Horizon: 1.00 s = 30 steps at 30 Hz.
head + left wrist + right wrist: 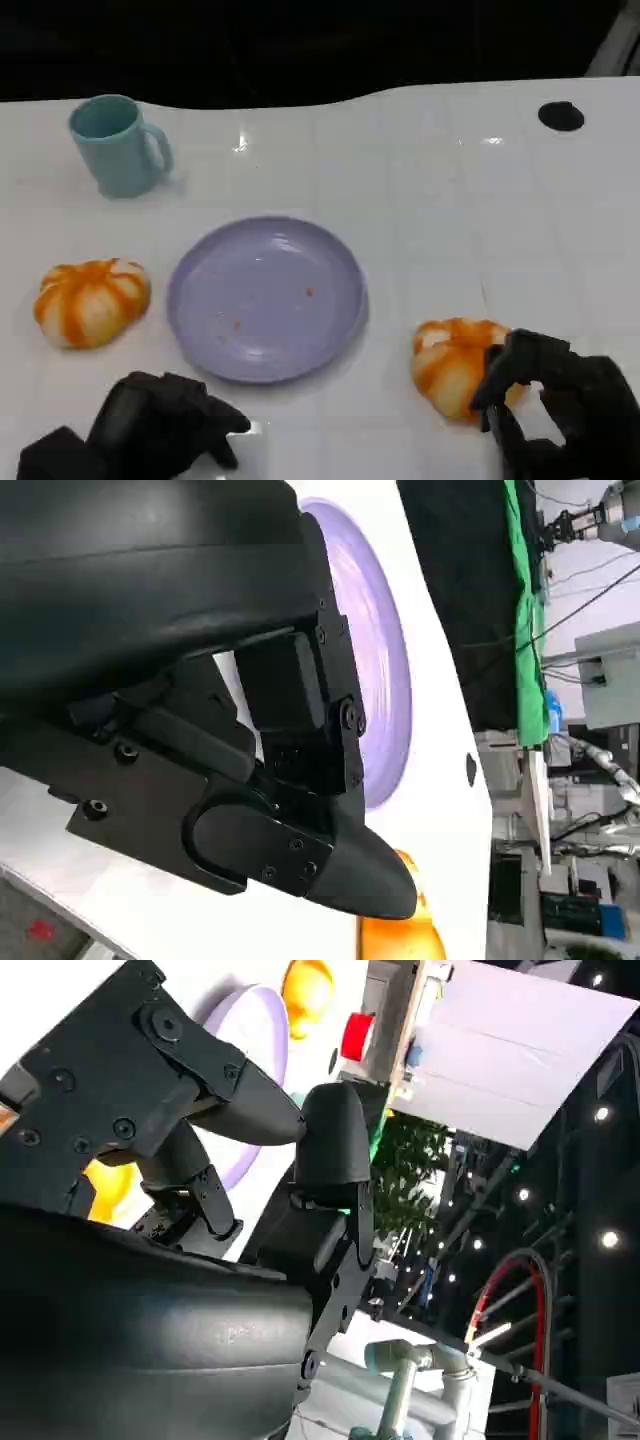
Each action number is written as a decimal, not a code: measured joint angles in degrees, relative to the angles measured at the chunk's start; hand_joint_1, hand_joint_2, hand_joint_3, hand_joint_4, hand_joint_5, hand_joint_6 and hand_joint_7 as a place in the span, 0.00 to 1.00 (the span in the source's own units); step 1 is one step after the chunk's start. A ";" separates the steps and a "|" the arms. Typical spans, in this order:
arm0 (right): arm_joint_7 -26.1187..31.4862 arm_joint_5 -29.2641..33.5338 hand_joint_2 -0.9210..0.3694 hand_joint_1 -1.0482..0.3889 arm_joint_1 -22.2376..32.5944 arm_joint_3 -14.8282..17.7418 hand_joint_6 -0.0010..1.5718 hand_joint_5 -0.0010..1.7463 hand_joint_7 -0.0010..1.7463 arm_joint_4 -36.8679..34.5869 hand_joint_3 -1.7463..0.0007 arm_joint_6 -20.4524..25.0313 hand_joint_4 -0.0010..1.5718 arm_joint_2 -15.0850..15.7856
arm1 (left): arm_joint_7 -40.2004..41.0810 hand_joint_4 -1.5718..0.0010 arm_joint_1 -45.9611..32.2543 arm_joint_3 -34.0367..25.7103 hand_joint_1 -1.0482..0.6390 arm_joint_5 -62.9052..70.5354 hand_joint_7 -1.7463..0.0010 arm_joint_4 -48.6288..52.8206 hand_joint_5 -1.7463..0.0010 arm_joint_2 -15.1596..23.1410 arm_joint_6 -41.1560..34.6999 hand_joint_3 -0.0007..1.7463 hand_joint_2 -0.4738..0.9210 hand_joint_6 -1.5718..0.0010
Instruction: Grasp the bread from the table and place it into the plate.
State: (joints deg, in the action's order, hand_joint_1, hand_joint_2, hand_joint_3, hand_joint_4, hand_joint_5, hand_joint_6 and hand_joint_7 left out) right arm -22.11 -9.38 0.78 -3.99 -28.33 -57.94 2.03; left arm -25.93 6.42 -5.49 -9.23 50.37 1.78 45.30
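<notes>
A purple plate (265,298) lies at the table's middle. One orange-and-white bread (455,365) sits on the table to the plate's right. My right hand (555,405) is at that bread's right side, fingers nearly closed and curved toward it, fingertips at its edge. In the right wrist view a bit of this bread (110,1185) shows behind the nearly closed fingertips, with the plate (255,1040) beyond. A second bread (90,300) lies left of the plate. My left hand (160,425) rests low near the front edge, holding nothing. The left wrist view shows the plate (385,680) and the right bread (400,935).
A teal mug (118,145) stands at the back left. A small black round spot (560,116) marks the table's back right. The table's far edge (300,100) meets a dark background.
</notes>
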 measured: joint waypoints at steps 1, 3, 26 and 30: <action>0.02 0.18 0.48 0.58 0.00 0.01 0.57 0.96 0.79 0.00 0.19 0.00 0.60 0.00 | 0.00 0.17 0.02 -0.01 0.00 -0.02 0.83 0.05 0.40 0.00 0.00 0.05 1.00 0.02; 0.02 0.29 0.48 0.59 0.01 0.00 0.57 0.95 0.78 0.01 0.19 0.00 0.60 0.00 | -0.01 0.17 0.02 -0.03 0.00 -0.03 0.83 0.09 0.40 0.00 0.00 0.05 1.00 0.02; 0.06 1.35 0.33 0.54 0.21 0.02 0.55 0.74 0.49 2.40 0.40 0.57 0.49 0.40 | -0.45 0.17 0.06 -0.11 0.00 -0.61 0.83 0.22 0.40 -0.03 -0.01 0.04 1.00 0.02; 2.67 7.06 0.19 0.48 1.21 0.95 0.40 0.65 0.39 8.57 0.61 4.32 0.33 1.98 | -0.44 0.17 0.06 -0.05 0.00 -0.56 0.83 0.09 0.40 -0.10 -0.02 0.04 1.00 0.02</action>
State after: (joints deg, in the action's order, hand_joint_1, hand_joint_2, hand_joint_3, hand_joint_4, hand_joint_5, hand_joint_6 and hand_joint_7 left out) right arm -19.45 -2.32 1.99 -3.04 -19.76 -53.62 4.01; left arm -26.37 6.48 -5.54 -9.79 50.46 1.68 45.27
